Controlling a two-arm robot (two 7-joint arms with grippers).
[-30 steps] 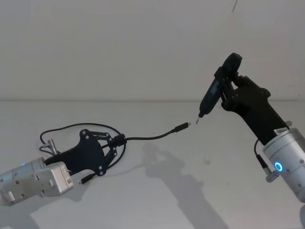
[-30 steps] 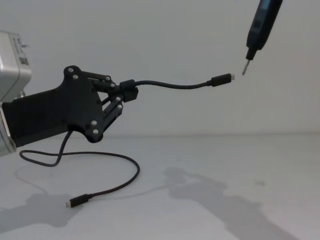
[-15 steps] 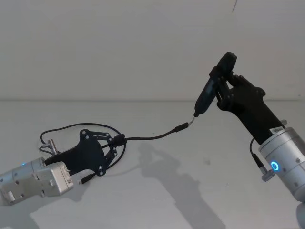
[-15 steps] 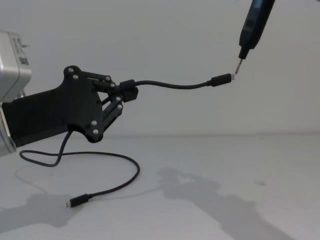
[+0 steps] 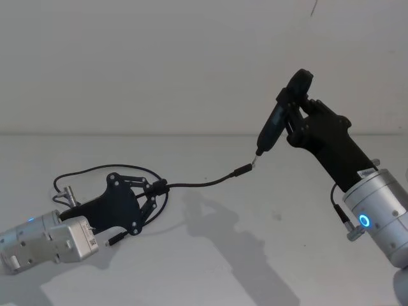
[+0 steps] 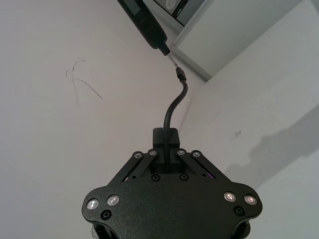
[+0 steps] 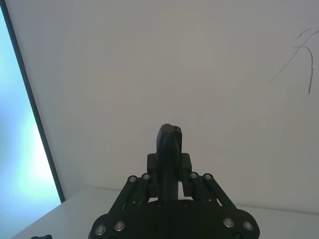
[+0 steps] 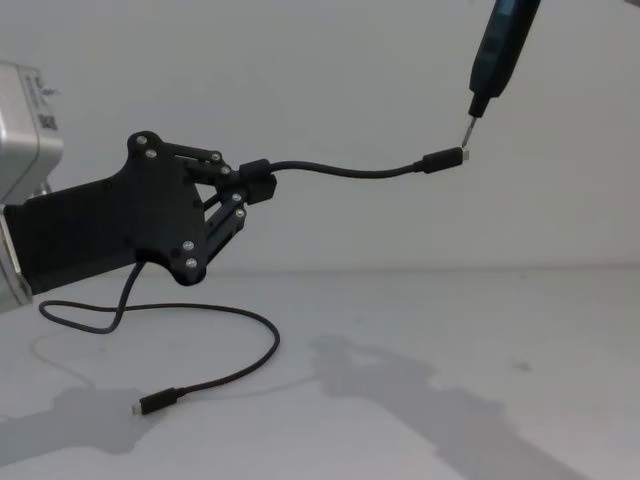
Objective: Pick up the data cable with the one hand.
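Head camera: the left gripper (image 5: 155, 189), low on the robot's left above the white table (image 5: 210, 255), is clamped on the data cable (image 5: 197, 184) partway along its length. One stretch of cord runs from the fingertips toward the right, ending in a plug held in the air; the rest loops behind the gripper down to the table. The right gripper (image 5: 294, 116), raised on the right, is closed around a slim black stick tool (image 5: 275, 121) whose metal tip meets the cable's raised plug, or comes very close to it.

Left wrist camera: the linkage fingers (image 6: 148, 160) pinch between their black pads the cable (image 6: 172, 107), which curves away from the gripper (image 6: 165, 149) to the stick tool's (image 6: 144, 22) tip.

Right wrist camera: the right gripper (image 7: 169, 180) is shut on the tool's (image 7: 168, 149) rounded black body, seen end-on against the white wall.

Chest camera: the left gripper (image 8: 238, 198) comes in from the left edge, holding the cable (image 8: 340, 170) well above the table (image 8: 450, 380). The free plug sticks out level to the right, its silvery end against the tip of the tool (image 8: 497, 50). Below, the cord sags onto the table, its other plug lying flat near the front.
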